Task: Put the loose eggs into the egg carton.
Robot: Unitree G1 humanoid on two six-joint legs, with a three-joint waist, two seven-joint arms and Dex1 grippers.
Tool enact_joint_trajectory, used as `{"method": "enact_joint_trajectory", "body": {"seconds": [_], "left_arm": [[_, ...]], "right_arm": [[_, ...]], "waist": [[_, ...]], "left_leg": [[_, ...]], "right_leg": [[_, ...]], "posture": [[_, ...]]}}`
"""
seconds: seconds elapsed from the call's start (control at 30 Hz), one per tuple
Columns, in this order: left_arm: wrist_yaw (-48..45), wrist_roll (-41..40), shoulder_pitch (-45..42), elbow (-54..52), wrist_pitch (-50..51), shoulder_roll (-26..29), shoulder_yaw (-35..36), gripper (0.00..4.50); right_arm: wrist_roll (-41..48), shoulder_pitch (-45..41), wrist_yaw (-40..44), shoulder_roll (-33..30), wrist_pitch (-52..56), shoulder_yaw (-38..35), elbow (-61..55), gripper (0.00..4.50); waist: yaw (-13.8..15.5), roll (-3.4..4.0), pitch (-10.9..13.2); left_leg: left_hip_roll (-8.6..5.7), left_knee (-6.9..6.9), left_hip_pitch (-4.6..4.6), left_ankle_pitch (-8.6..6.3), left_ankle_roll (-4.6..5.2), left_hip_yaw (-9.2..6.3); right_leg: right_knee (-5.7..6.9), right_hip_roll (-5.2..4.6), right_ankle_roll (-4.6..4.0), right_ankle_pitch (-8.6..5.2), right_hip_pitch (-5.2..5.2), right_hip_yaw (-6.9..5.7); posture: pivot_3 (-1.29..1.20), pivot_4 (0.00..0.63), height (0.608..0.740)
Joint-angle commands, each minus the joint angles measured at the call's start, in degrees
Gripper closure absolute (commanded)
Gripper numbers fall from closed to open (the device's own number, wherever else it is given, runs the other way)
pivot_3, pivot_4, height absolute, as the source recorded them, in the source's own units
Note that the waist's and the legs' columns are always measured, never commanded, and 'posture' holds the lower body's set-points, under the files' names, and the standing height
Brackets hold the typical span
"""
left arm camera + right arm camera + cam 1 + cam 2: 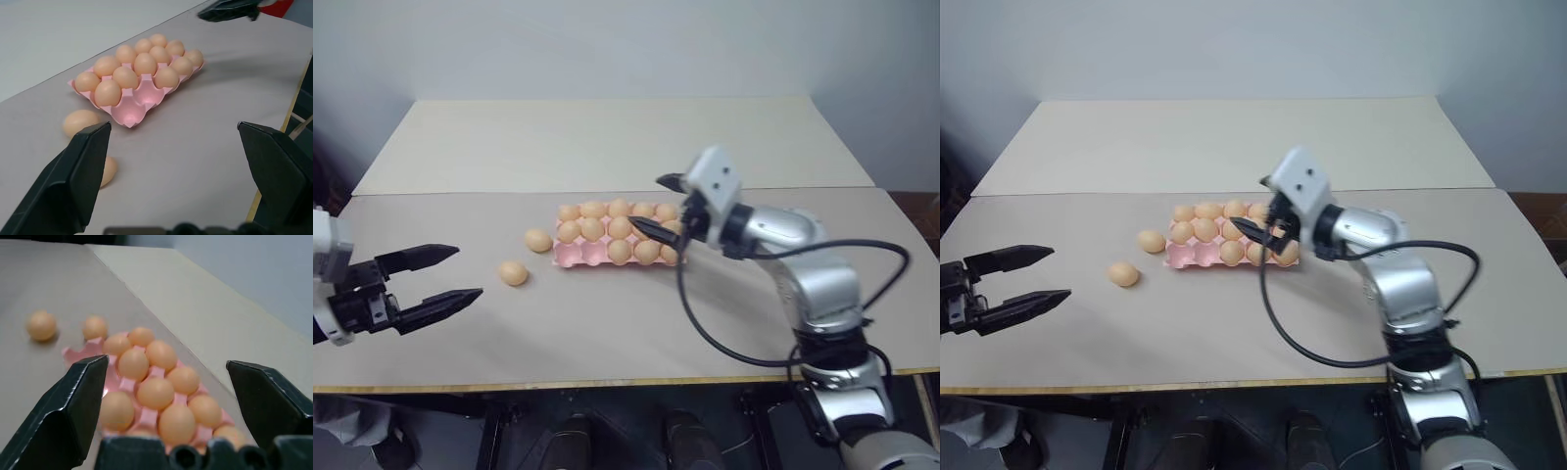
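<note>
On the table (607,323) you have the egg carton (570,256) near the middle, with eggs in most of its cups and two cups free at its near left corner. Two loose eggs (514,273) lie on the table to the left of the carton, one just beside it, the other further left and nearer to you.

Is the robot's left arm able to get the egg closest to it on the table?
Probably yes. The left end effector is open and the nearest loose egg lies just beyond its tips, with bare table between them and nothing blocking.
</note>
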Motion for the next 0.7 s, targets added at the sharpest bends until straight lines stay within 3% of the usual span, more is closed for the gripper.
{"method": "enact_joint_trajectory", "body": {"seconds": [0.03, 0.17, 0.33, 0.5, 0.63, 0.7], "left_arm": [[2.53, 1.63, -1.1, 2.1, -2.04, -1.26, 0.83, 0.0], [2.4, 3.03, 0.76, 1.61, -3.65, -3.16, 0.06, 0.0], [4.69, 6.91, 2.24, 0.17, -6.3, -4.56, -3.49, 0.0], [21.33, 5.16, -4.75, -6.38, 4.36, -8.04, -11.73, 0.0], [38.5, 11.06, -12.52, -8.79, 12.09, -13.04, -19.26, 0.0], [41.72, 10.36, -14.88, -9.59, 14.94, -14.99, -20.45, 0.0]], "right_arm": [[6.24, 4.82, 6.52, -5.86, -2.87, -9.29, -4.32, 0.02], [11.02, 13.32, 14.0, -12.71, -6.4, -16.41, -4.24, 0.02], [13.71, 15.16, 13.91, -14.37, -6.69, -18.2, -2.88, 0.02], [13.77, 15.15, 11.79, -14.81, -6.16, -18.15, -2.05, 0.02], [14.04, 15.21, 10.7, -15.22, -5.66, -18.31, -2.48, 0.02], [14.47, 15.11, 10.23, -15.5, -5.2, -18.47, -2.93, 0.02]], "waist": [[-0.02, 0.0, 0.0], [-0.54, -0.01, 0.0], [-0.55, -0.01, -0.01], [0.41, -0.03, -0.02], [1.04, -0.06, -0.03], [1.1, -0.09, -0.05]], "left_leg": [[-0.03, 0.01, -0.02, 0.0, 0.0, 0.02], [0.01, 0.0, 0.07, -0.01, 0.02, 0.05], [0.09, 0.0, 0.12, -0.01, 0.03, 0.11], [0.02, 0.05, 0.05, -0.01, 0.02, 0.06], [-0.05, 0.08, 0.02, -0.01, 0.02, 0.04], [-0.06, 0.08, 0.02, -0.01, 0.02, 0.03]], "right_leg": [[0.0, -0.04, 0.0, 0.0, -0.01, 0.01], [0.05, 0.0, 0.0, 0.0, 0.04, 0.03], [0.07, 0.08, -0.01, 0.0, 0.07, 0.11], [0.02, 0.0, 0.0, 0.0, 0.1, 0.06], [0.06, -0.06, 0.01, 0.01, 0.09, 0.05], [0.08, -0.06, 0.01, 0.01, 0.07, 0.06]], "posture": [[0.0, 0.15, 0.74], [0.0, 0.15, 0.74], [0.0, 0.15, 0.74], [0.0, 0.15, 0.74], [0.0, 0.15, 0.74], [0.0, 0.15, 0.74]]}}
